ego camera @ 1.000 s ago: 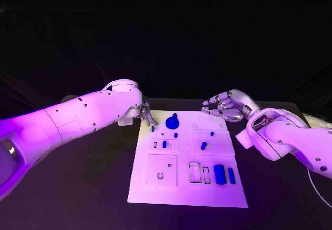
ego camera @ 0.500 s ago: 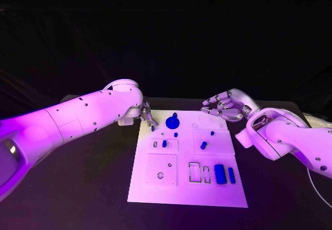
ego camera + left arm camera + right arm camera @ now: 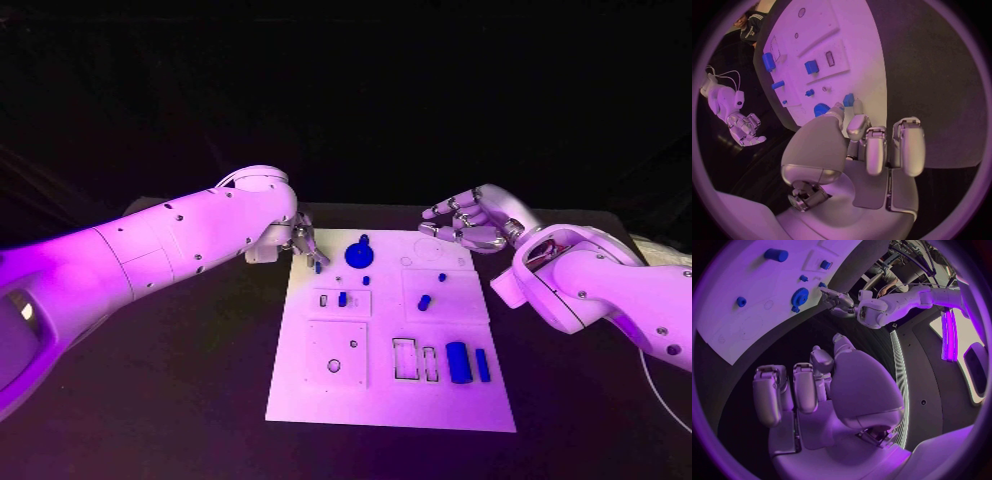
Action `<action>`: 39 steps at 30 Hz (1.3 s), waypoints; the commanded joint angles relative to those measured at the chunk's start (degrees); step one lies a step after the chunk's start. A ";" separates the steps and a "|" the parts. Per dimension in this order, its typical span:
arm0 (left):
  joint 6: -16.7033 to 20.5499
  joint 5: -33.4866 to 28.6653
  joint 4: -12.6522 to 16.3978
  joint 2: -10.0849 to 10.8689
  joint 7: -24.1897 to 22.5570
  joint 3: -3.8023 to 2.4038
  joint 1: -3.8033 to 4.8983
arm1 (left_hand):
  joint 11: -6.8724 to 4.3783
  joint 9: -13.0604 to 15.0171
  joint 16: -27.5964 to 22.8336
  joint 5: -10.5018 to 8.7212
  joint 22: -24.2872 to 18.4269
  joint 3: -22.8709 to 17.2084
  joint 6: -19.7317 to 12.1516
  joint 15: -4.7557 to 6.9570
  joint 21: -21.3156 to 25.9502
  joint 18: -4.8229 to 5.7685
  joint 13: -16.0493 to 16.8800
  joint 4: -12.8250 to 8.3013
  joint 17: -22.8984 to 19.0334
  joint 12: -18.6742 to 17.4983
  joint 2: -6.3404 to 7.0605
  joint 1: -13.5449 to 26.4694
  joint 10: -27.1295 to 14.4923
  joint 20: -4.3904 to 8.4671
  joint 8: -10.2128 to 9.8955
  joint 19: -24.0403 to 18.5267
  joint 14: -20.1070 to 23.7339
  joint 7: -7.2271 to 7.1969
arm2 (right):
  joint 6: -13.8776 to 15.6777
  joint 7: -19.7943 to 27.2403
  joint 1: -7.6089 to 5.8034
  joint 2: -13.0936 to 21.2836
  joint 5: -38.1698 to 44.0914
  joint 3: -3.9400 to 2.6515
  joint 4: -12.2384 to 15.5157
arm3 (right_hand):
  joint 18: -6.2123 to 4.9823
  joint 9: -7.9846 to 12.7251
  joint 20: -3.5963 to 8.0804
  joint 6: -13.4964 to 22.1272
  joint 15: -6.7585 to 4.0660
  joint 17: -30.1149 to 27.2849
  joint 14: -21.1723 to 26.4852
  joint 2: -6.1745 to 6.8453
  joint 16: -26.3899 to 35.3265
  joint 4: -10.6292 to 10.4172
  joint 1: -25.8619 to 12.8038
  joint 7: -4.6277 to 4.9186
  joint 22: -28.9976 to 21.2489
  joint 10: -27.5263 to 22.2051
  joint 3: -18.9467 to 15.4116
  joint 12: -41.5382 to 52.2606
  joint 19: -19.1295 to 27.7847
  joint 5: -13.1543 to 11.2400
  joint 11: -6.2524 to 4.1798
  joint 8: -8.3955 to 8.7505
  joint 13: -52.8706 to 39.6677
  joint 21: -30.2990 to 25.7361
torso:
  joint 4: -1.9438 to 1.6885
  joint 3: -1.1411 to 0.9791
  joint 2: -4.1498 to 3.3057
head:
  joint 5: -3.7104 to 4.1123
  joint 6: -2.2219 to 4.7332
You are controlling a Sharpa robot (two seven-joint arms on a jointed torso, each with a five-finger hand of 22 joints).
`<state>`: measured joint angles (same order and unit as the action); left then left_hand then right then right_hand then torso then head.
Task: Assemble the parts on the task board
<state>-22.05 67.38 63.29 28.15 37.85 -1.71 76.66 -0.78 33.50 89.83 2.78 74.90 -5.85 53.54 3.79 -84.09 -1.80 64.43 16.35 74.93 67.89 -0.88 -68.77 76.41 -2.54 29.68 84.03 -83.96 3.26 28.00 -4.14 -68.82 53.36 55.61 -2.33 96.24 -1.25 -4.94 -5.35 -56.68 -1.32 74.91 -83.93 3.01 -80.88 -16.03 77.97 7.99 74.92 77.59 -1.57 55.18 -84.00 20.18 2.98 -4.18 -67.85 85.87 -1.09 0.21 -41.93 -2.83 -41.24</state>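
Task board (image 3: 378, 395), a white plate, lies mid-worktop (image 3: 173, 400), long side running away from the robot. Blue parts on it: a round gear (image 3: 359, 256) near the far edge w/ a small knob just beyond it; a small peg (image 3: 366, 281) below the gear; a short block (image 3: 343, 299) in the left-middle recess, next to an open rectangular slot; a peg (image 3: 424, 302) standing in the right-middle panel, w/ a tiny piece (image 3: 441, 277) just beyond it; a thick bar (image 3: 457, 362) and a thin bar (image 3: 482, 366) side by side at the near right, beside two open slots.

Left hand (image 3: 300, 243) sits at the board's far-left corner. Fingers (image 3: 877, 150) curled in, close together; from the wrist view nothing seems held in them, tho a small blue piece (image 3: 317, 267) lies right by the fingertips at the board edge. Contact w/ it: can't tell.

Right hand (image 3: 469, 225) hovers over the far-right corner of the board, apart from the parts. Fingers (image 3: 804, 386) bent inward, side by side, nothing between them as far as the wrist view shows. In that view the gear (image 3: 799, 296) and the left hand (image 3: 839, 300) lie beyond the fingertips, gear on the board near its edge.

Both hands are at the far end, gear between them; near-end bars well apart from either hand.
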 commanded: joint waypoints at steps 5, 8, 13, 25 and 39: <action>-1.42 -0.74 0.00 -0.14 -0.08 0.00 -0.01 | -0.16 0.16 0.17 0.16 8.49 -1.24 0.36 0.43 -0.23 -0.11 0.02 -0.02 15.07 0.31 -0.13 -1.06 0.52 0.32 0.28 1.90 -6.04 -0.13 | -0.73 0.49 0.04 -0.11 0.24 0.00 0.00 | -0.76 -0.06 0.18 -0.29 0.10 2.15 -3.31 -0.45 0.36 -0.06 0.08 -0.02 7.69 -0.41 -0.33 -0.05 -0.11 -0.04 -0.07 0.04 0.04 -0.35 | 0.00 0.00 -0.01 | -0.16 -0.07; -1.34 -0.79 -0.05 -0.17 -0.13 0.01 -0.02 | -0.18 0.20 0.17 0.16 8.49 -1.61 0.36 0.45 -0.22 -0.11 0.02 -0.03 15.07 0.31 -0.20 -1.30 0.53 0.35 0.25 1.89 -6.04 -0.15 | -0.74 0.48 0.04 -0.14 0.24 0.00 -0.03 | -0.76 -0.06 0.18 -0.29 0.10 2.15 -3.31 -0.45 0.36 -0.06 0.08 -0.02 7.69 -0.41 -0.33 -0.05 -0.11 -0.04 -0.07 0.04 0.04 -0.35 | 0.00 0.00 0.00 | -0.21 -0.03; -0.96 -1.08 -0.15 -0.28 -0.24 0.07 -0.11 | -0.25 0.31 0.17 0.17 8.50 -2.64 0.31 0.52 -0.19 -0.12 0.01 -0.19 15.07 0.30 -0.32 -2.09 0.54 0.41 0.17 1.89 -6.04 -0.22 | -0.74 0.48 0.04 -0.19 0.24 0.00 -0.05 | -0.77 -0.06 0.18 -0.31 0.10 2.13 -3.31 -0.50 0.38 -0.05 0.11 -0.03 7.69 -0.41 -0.36 -0.06 -0.11 -0.02 -0.08 0.03 0.06 -0.35 | 0.00 0.00 -0.01 | -0.16 -0.08; -0.24 -1.20 0.09 -0.33 -0.74 0.14 -0.18 | -0.80 1.13 0.17 0.19 8.62 -10.42 -0.19 0.94 -0.14 -0.11 -0.19 -5.04 15.07 -0.03 0.11 -9.77 0.39 0.80 0.21 1.89 -6.04 -0.78 | -0.86 0.43 0.04 -0.17 0.24 0.00 -0.01 | -0.77 -0.06 0.18 -0.31 0.10 2.13 -3.31 -0.50 0.38 -0.05 0.11 -0.03 7.69 -0.41 -0.36 -0.06 -0.11 -0.02 -0.08 0.03 0.06 -0.35 | 0.06 -0.02 0.00 | -0.09 -0.28; 4.66 -3.23 2.13 0.91 -2.13 0.14 -0.42 | -0.49 3.63 0.17 0.16 9.26 -19.81 -0.91 0.60 -0.50 0.04 0.27 -9.05 15.07 0.33 2.90 -10.43 1.41 0.62 1.55 2.21 -6.04 -0.40 | -0.89 0.51 0.04 -0.26 0.24 0.00 -0.04 | -0.76 -0.07 0.18 -0.32 0.10 2.17 -3.32 -0.55 0.36 -0.05 0.13 -0.03 7.71 -0.38 -0.38 0.02 -0.13 -0.01 -0.08 0.03 0.01 -0.34 | 0.01 -0.06 0.02 | -0.20 -0.30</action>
<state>-20.33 65.74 65.04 29.04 36.97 -1.55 76.25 -1.23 34.19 89.83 2.77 74.93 -19.77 53.11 4.40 -84.32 -1.80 64.65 12.99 74.91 67.89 1.41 -79.43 77.30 -2.12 30.74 84.03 -84.16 2.87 27.81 -4.13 -68.82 53.17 55.60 -2.33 96.19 -1.25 -4.94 -5.35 -56.68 -1.32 74.90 -83.92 3.01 -80.88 -16.03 77.97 7.99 74.90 77.59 -1.57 55.18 -84.00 20.18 2.98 -4.18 -67.86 85.87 -1.08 0.16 -41.91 -3.01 -41.52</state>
